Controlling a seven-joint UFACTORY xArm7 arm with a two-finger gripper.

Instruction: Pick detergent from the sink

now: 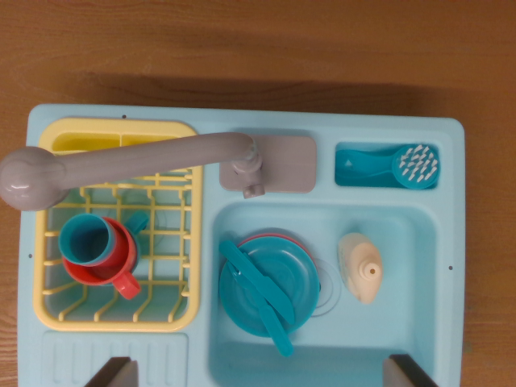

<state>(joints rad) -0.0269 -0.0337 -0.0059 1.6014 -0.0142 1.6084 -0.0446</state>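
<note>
- Fingers [113, 372] of the gripper [262, 372] show as two dark tips at the bottom edge, one at the wrist view's left over the sink unit's ribbed corner, the other at the right over the basin's lower rim; they stand wide apart with nothing between them, so the gripper is released.
- Faucet [121, 161], grey, reaches from its base behind the basin out to the wrist view's left, its round head over the rack's upper left corner.
- Sink [403, 339], a light blue toy unit, sits on a wooden table [258, 48]; its basin fills the unit's lower right part.
- Detergent [359, 266], a small cream bottle, stands upright on the basin floor near the basin's right wall, nozzle up towards the camera, apart from the plates.
- Plates [274, 282], a teal one on a red one, lie in the basin's left half, just beside the detergent's left but not touching it.
- Knife [256, 292], teal, lies slantwise across the top plate.
- Rack [121, 314], yellow, sits left of the basin.
- Cups [101, 250], a teal one nested in a red one, stand in the rack's left part.
- Brush [414, 166], teal with white bristles, lies in a small tray behind the basin's right corner.
</note>
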